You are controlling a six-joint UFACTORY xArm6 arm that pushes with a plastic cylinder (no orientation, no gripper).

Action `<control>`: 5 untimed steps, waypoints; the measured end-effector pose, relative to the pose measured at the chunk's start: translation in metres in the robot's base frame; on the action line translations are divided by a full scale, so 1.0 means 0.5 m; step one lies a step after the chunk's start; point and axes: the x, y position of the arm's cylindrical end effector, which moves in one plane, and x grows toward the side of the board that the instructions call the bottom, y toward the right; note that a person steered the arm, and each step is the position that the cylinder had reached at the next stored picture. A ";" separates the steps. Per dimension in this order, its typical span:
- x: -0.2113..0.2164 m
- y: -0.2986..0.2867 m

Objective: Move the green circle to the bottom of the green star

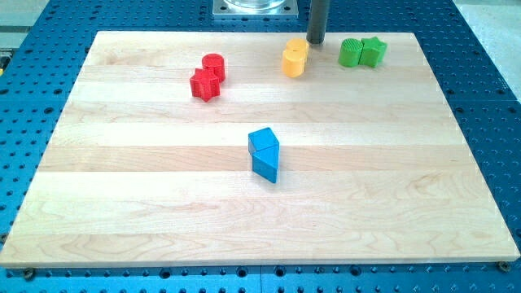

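Note:
The green circle [351, 53] stands near the board's top edge at the view's upper right. The green star [374, 51] is right beside it on its right, and the two touch. My tip [316, 41] rests at the board's top edge, to the left of the green circle with a small gap. It is just above and to the right of the yellow blocks.
Two yellow blocks [295, 59] sit together just below and left of my tip. A red circle [214, 65] and a red star [204, 85] sit together at the upper left. Two blue blocks [264, 153] touch at the board's middle. The wooden board [122, 203] lies on a blue perforated table.

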 end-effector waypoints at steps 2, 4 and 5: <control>0.009 0.052; 0.048 0.058; 0.039 0.080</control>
